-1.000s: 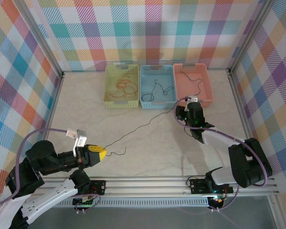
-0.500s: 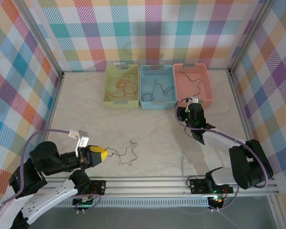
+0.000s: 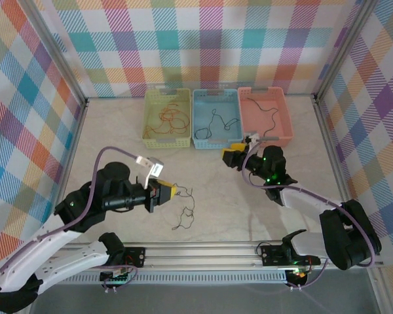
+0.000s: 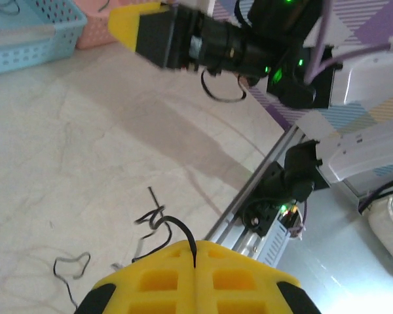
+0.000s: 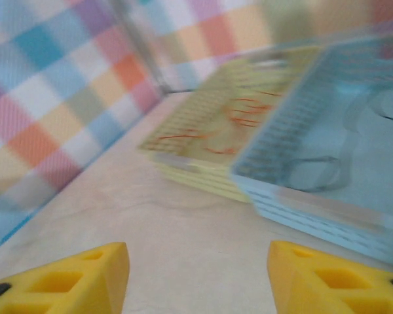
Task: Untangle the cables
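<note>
- left gripper (image 3: 172, 191): high over the middle of the table (image 3: 118, 144), yellow fingers pressed flat together, pinching one end of a loose black cable (image 3: 185, 213) (the left wrist view shows the strand coming straight out of the seam between the fingers (image 4: 158, 219)).
- The rest of that black cable lies in crumpled loops on the table, just past the left fingertips, well short of the baskets.
- right gripper (image 3: 228, 157): above the table just in front of the blue basket (image 3: 216, 144), pointing left, fingers spread wide with nothing between them in the right wrist view (image 5: 196, 261).
- Three baskets sit side by side at the back wall: yellow basket (image 3: 165, 142), blue basket, pink basket (image 3: 285, 121).
- orange cables (image 3: 169, 119) are heaped in the yellow basket.
- A second black strand (image 3: 213, 124) lies in the blue basket.
- A third black strand (image 3: 265, 108) lies in the pink basket.
- The right wrist view is blurred; cable detail there is hard to read.
</note>
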Controlling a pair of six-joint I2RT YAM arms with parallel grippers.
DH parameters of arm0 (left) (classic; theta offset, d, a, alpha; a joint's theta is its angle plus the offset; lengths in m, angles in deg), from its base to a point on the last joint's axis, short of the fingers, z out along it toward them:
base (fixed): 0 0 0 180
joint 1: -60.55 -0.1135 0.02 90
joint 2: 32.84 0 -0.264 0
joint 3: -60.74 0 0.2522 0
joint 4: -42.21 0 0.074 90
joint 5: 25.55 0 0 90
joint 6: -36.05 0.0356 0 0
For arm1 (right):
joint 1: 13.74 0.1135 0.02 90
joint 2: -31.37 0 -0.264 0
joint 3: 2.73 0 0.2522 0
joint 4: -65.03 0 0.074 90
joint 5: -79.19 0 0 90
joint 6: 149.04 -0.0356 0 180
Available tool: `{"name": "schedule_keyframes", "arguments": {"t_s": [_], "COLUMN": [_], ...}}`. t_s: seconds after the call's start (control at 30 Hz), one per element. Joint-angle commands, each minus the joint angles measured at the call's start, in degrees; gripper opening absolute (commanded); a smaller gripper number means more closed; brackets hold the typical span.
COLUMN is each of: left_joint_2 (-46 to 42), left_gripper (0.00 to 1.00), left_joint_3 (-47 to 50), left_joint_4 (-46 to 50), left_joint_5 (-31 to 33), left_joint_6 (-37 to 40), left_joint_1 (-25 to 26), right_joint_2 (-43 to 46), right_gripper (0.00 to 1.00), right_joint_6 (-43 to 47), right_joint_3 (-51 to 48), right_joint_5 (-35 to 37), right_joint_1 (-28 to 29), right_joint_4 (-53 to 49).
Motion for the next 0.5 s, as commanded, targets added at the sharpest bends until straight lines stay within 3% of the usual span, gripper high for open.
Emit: {"name": "schedule_keyframes", "arguments": {"t_s": [0.0,0.2,0.47], "left_joint_2": [3.0,10.3,17.0], "left_gripper": [0.0,0.0,0.0], "left_joint_3": [-7.3,-16.1,-25.8], "left_joint_4": [-3.6,-0.8,3.2], "left_joint_5": [1.2,2.9,2.5], "left_joint_6": [2.8,4.2,6.3], "left_joint_1": [0.4,-0.2,-1.2], "right_joint_2": [1.9,5.4,11.6], "right_gripper": [0.62,0.7,0.73], "right_joint_6": [5.5,11.2,17.1], "right_joint_3": [-0.6,-0.5,2.3], "right_joint_5": [-11.0,-17.6,-25.4], "right_joint_1": [3.6,7.8,9.8], "right_joint_4": [8.3,7.5,-7.1]}}
